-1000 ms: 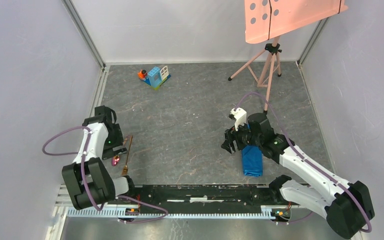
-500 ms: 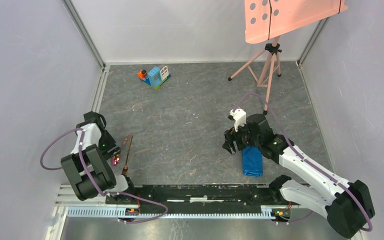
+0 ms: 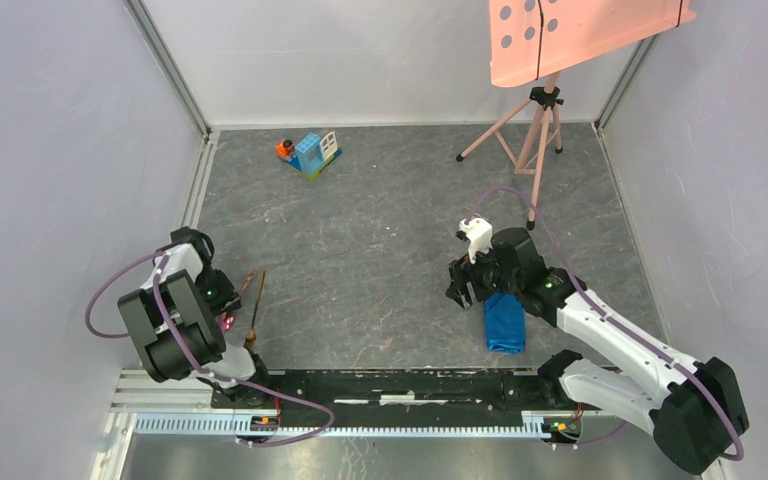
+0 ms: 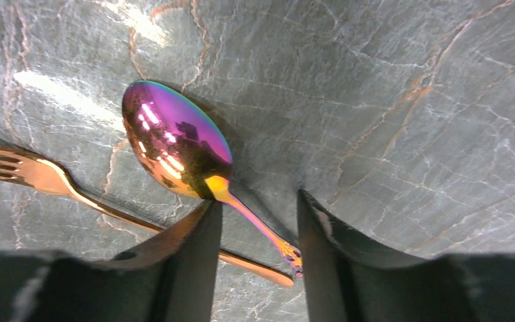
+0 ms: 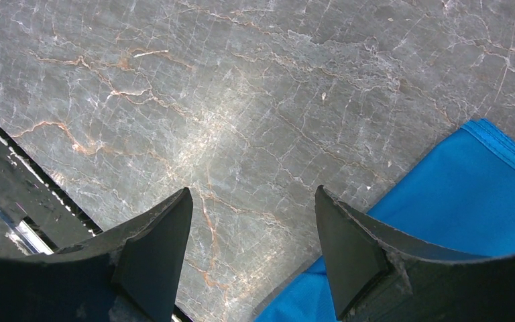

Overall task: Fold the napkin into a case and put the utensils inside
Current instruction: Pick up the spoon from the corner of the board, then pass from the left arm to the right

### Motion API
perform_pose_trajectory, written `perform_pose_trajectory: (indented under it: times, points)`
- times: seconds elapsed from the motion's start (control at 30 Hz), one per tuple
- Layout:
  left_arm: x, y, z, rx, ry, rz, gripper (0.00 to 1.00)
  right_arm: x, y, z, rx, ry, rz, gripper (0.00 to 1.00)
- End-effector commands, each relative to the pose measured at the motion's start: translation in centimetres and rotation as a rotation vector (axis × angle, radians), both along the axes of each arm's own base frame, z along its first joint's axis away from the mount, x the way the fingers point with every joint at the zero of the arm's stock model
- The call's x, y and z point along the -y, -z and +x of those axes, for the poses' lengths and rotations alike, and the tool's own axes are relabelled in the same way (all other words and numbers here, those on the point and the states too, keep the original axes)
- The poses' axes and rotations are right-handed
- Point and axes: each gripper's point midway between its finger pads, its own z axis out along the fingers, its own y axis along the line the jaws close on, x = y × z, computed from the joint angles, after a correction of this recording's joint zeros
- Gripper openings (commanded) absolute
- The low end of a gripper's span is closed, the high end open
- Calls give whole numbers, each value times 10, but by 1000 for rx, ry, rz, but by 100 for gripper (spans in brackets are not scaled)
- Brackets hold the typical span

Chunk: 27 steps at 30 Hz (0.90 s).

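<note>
Lowered the left hand (image 4: 256, 204) over the spoon (image 4: 174, 141) beside the fork (image 4: 33, 174), half-closed it astride the handle without gripping yet, starting the pickup, and held the right hand (image 5: 251, 201) open by the folded napkin (image 5: 469, 194).

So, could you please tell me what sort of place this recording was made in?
Probably a robotics lab test cell: plain pale wall panels enclose a grey marble-patterned tabletop, a white-and-black left arm and right arm are bolted to a black rail, and a pink perforated board stands on a tripod.
</note>
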Motion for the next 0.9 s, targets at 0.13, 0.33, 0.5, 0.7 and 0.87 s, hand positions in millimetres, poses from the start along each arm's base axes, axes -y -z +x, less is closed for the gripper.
perform_pose_trajectory:
  times: [0.13, 0.33, 0.5, 0.7, 0.87]
  points:
    - [-19, 17, 7, -41, 81, 51, 29, -1, -32, 13, 77, 51, 36, 74]
    - [-32, -2, 24, 16, 170, 121, 15, 3, -36, 17, 77, 93, 27, 73]
    - [-37, -27, 47, 109, 253, 153, 3, 3, -44, 22, 83, 123, 35, 73]
    - [-39, -73, 79, 318, 364, 251, 2, 12, -46, 31, 97, 172, -15, 74]
    - [6, -152, 153, 746, 792, 311, 2, 11, -52, 38, 102, 179, -33, 74]
